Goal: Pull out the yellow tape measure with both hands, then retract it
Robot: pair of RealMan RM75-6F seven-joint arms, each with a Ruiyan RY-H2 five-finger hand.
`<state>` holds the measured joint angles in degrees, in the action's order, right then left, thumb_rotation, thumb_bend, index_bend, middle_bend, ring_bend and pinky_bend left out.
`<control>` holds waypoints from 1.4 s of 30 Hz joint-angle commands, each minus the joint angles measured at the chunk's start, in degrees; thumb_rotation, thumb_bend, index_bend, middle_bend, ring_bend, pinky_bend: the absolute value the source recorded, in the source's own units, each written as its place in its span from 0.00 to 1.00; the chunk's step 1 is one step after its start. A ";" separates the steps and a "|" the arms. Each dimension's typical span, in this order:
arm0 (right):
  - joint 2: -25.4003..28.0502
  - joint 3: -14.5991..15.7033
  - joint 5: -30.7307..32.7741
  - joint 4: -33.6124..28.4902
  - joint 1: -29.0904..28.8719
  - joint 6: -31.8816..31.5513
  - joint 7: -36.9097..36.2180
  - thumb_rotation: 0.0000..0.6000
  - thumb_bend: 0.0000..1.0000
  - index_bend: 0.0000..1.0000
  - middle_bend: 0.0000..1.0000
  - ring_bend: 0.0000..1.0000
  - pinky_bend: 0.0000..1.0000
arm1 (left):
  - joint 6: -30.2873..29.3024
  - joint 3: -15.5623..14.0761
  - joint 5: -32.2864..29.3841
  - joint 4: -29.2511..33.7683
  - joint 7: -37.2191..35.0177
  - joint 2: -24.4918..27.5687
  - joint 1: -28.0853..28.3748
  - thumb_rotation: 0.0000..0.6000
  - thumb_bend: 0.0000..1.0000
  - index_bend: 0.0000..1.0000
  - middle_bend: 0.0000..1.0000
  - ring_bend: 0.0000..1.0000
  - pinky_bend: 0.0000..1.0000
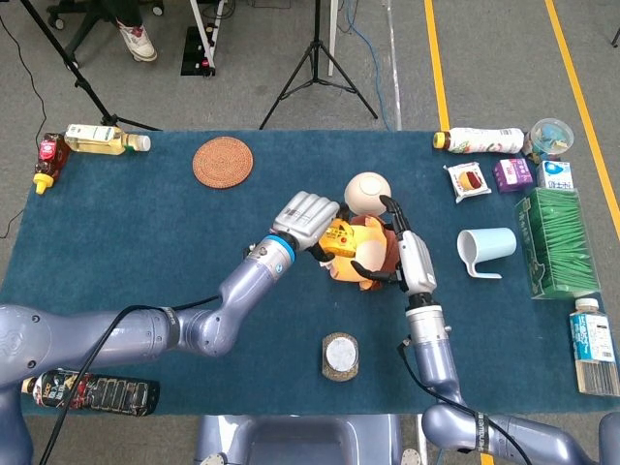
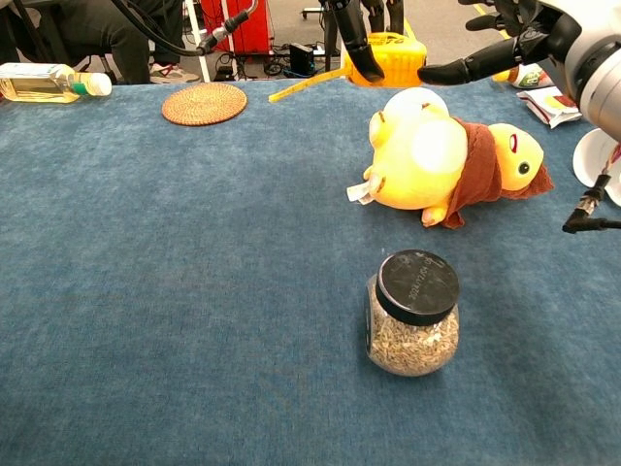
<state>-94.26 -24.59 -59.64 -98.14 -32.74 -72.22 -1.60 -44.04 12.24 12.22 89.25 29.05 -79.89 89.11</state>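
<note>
On the blue table [image 1: 145, 232], at the far left edge, a dark sauce bottle [image 1: 46, 160] and a bottle of yellow liquid [image 1: 102, 139] are laid, and a dark bottle [image 1: 89, 391] lies at the near left corner. A woven coaster [image 1: 222, 162] is set further in. The left hand [image 1: 305, 219] is held above the table's middle with its fingers curled around the tape measure [image 1: 341, 236], which is gripped off the cloth just above the plush toy [image 1: 366, 254]; in the chest view a short length of yellow tape [image 2: 303, 85] is seen sticking out to the left of the case. A glass jar [image 2: 412, 316] with a black lid, filled with what look like seeds, stands upright near the front edge. The right hand [image 1: 405, 252] is held over the toy, fingers extended and apart, one fingertip reaching toward the tape measure's right side; nothing is seen held in it, and contact cannot be told. A round wooden bowl [image 1: 367, 192] is placed behind the toy. To the right a pale blue cup [image 1: 486, 248] lies on its side. Along the right edge a white bottle [image 1: 482, 140], a snack packet [image 1: 467, 180], a purple carton [image 1: 512, 174], a green box [image 1: 552, 240] and a water bottle [image 1: 592, 345] are arranged.
</note>
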 commanded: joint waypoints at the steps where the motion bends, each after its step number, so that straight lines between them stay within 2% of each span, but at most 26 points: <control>1: -0.04 -0.01 -0.02 -0.01 -0.07 0.07 -0.05 1.00 0.20 0.00 0.05 0.09 0.20 | -0.12 0.06 -0.02 -0.17 0.01 -0.15 0.03 1.00 0.26 0.55 0.45 0.35 0.40; 19: -0.59 -0.52 1.64 1.36 -0.99 1.11 0.58 1.00 0.21 0.00 0.05 0.10 0.20 | 2.18 -0.14 -0.82 0.44 -0.94 0.66 -0.22 1.00 0.26 0.55 0.45 0.35 0.40; 42: -0.80 -0.11 1.60 2.48 -1.24 1.40 0.71 1.00 0.35 0.01 0.08 0.12 0.20 | 3.27 -1.37 1.06 0.90 -3.12 2.36 -1.60 1.00 0.26 0.55 0.45 0.35 0.40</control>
<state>-95.07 -24.72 -58.04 -95.66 -33.99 -70.80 -0.91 -40.79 10.90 13.24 90.13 25.98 -77.57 87.55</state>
